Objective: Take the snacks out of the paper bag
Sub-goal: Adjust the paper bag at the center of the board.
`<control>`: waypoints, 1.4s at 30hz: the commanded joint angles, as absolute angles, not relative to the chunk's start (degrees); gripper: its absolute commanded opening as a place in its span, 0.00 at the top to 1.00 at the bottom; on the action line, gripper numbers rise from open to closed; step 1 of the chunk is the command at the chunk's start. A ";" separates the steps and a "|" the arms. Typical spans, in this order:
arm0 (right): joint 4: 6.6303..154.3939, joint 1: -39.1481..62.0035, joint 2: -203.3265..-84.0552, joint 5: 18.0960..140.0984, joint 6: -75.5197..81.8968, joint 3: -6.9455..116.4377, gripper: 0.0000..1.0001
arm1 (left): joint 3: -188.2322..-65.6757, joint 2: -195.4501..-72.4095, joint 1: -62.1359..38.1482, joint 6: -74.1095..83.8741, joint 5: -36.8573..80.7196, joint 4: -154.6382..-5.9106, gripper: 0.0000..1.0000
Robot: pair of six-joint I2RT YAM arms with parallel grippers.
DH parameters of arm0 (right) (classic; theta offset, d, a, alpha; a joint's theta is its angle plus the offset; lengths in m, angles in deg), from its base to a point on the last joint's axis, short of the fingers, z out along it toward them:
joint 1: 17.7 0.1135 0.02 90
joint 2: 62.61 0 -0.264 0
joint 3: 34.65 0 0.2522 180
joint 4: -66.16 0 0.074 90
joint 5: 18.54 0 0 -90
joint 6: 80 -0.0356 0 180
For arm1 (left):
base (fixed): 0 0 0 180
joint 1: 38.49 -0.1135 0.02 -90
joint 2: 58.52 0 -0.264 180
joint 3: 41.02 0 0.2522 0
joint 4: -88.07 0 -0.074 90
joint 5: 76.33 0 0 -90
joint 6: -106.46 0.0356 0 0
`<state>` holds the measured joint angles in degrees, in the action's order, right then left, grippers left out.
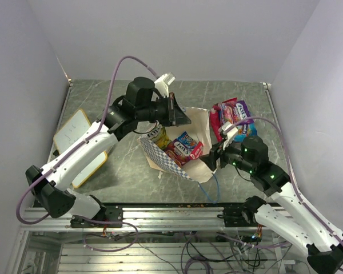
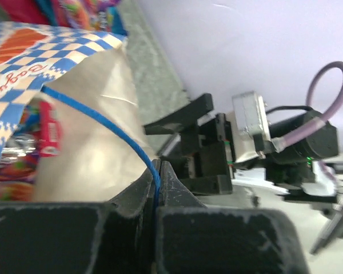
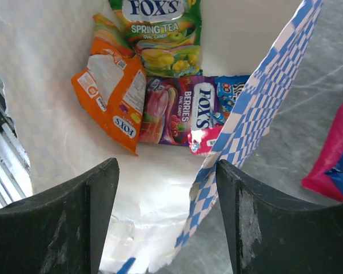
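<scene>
The paper bag [image 1: 190, 128] lies on its side mid-table, mouth toward the right arm. My left gripper [image 1: 180, 116] is shut on its blue cord handle [image 2: 103, 123] and holds the upper wall [image 2: 97, 154] up; the jaws [image 2: 159, 166] are pressed together on the cord. My right gripper [image 1: 213, 153] is open and empty at the bag's mouth [image 3: 167, 171]. The checkered edge [image 3: 257, 103] runs just inside its right finger. Inside lie a green packet [image 3: 160, 34], an orange one [image 3: 111, 97], a purple one [image 3: 180, 108], a blue one [image 3: 231, 94] and a small pink one [image 3: 206, 140].
Several packets [image 1: 234, 114] lie in a pile on the table right of the bag; a pink one shows in the right wrist view [image 3: 334, 160]. A yellow-edged whiteboard [image 1: 80, 142] lies at the left. Walls close the table in at the back and sides.
</scene>
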<state>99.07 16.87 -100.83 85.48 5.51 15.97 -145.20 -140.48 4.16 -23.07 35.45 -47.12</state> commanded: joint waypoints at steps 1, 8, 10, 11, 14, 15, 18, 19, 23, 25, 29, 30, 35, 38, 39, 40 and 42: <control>105.38 17.04 -101.20 83.32 11.27 24.08 0.31 | -140.36 -136.25 4.76 -35.20 44.45 -68.84 0.93; 107.27 17.02 -105.65 98.59 26.03 37.71 0.32 | -140.95 -135.90 4.84 -39.23 46.51 -68.52 0.93; 107.99 17.02 -107.54 101.83 29.35 41.53 0.32 | -141.91 -135.41 4.84 -38.27 45.04 -66.41 0.93; 108.56 17.08 -108.55 104.15 31.04 42.89 0.32 | -142.48 -135.19 4.79 -37.39 44.42 -65.34 0.93; 108.38 17.79 -110.94 109.24 33.85 44.63 0.35 | -144.39 -135.35 4.66 -35.62 42.47 -62.93 0.93; 106.17 18.33 -110.90 109.26 33.28 44.24 0.35 | -145.03 -135.60 4.62 -35.25 42.42 -62.39 0.93; 98.36 20.87 -109.19 107.80 34.18 39.80 0.36 | -145.28 -135.70 4.60 -34.20 41.81 -62.66 0.93; 95.97 21.76 -108.81 107.59 35.60 37.96 0.36 | -145.04 -135.62 4.63 -34.24 41.03 -62.71 0.93; 91.97 25.77 -111.20 104.15 43.07 32.07 0.37 | -143.52 -134.63 4.57 -34.34 40.02 -64.47 0.93; 91.62 28.07 -113.24 99.65 45.38 30.29 0.37 | -143.66 -133.77 4.47 -31.96 37.51 -62.04 0.93; 85.81 29.99 -113.25 85.18 39.55 26.64 0.38 | -147.90 -134.57 4.09 -28.76 33.48 -56.36 0.93; 84.47 30.10 -112.46 82.26 36.84 26.24 0.38 | -148.85 -134.87 3.97 -28.05 32.86 -55.35 0.93; 83.17 30.12 -106.04 79.14 25.22 23.24 0.34 | -152.73 -136.35 1.72 -23.30 29.85 -48.65 0.93; 82.10 30.12 -103.61 84.87 19.36 21.70 0.32 | -152.80 -137.00 -2.62 -23.91 32.49 -47.00 0.93; 81.44 30.18 -103.68 87.25 17.62 21.31 0.32 | -152.26 -137.01 -3.68 -24.33 33.61 -47.28 0.93; 80.62 30.12 -104.27 88.67 15.28 21.22 0.32 | -151.64 -136.94 -4.57 -24.67 34.54 -47.70 0.93; 79.20 30.13 -106.95 89.59 8.59 22.27 0.32 | -150.54 -136.75 -5.84 -25.32 35.90 -48.85 0.93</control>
<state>83.40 30.00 -103.71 85.63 22.34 22.36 -150.70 -136.91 -3.31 -25.75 32.81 -46.84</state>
